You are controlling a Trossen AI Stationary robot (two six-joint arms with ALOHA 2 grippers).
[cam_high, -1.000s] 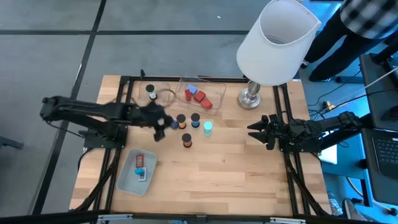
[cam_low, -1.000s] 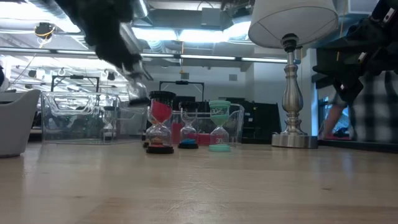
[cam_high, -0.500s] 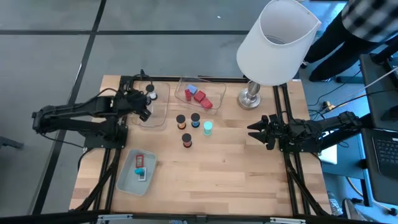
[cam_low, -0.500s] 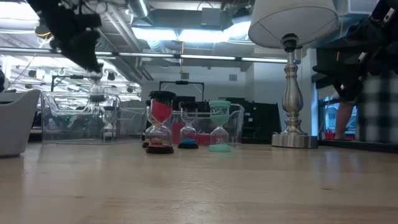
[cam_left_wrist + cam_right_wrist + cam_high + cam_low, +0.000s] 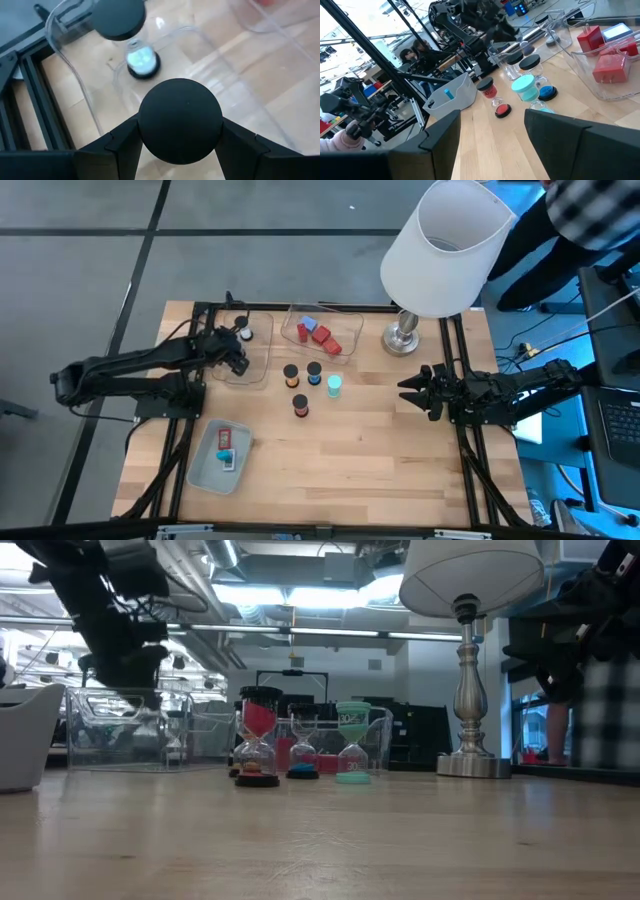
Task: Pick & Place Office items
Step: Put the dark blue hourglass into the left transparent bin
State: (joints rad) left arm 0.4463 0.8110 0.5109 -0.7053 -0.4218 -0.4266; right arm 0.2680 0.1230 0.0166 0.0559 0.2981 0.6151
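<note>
Black-capped sand timer (image 5: 180,120) sits clamped in left pincer (image 5: 179,145).

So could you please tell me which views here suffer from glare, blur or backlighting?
Low view: bright ceiling lights behind leave the left gripper a dark silhouette. Left wrist view: the timer beyond the black cap it holds is blurred, and the clear tray shows glare. Right wrist view: the upper left shows glare.

Two trays (image 5: 245,352) (image 5: 322,332) side by side at table's (image 5: 380,450) back, lamp (image 5: 405,335) right of them, third tray (image 5: 205,465) front-left.
</note>
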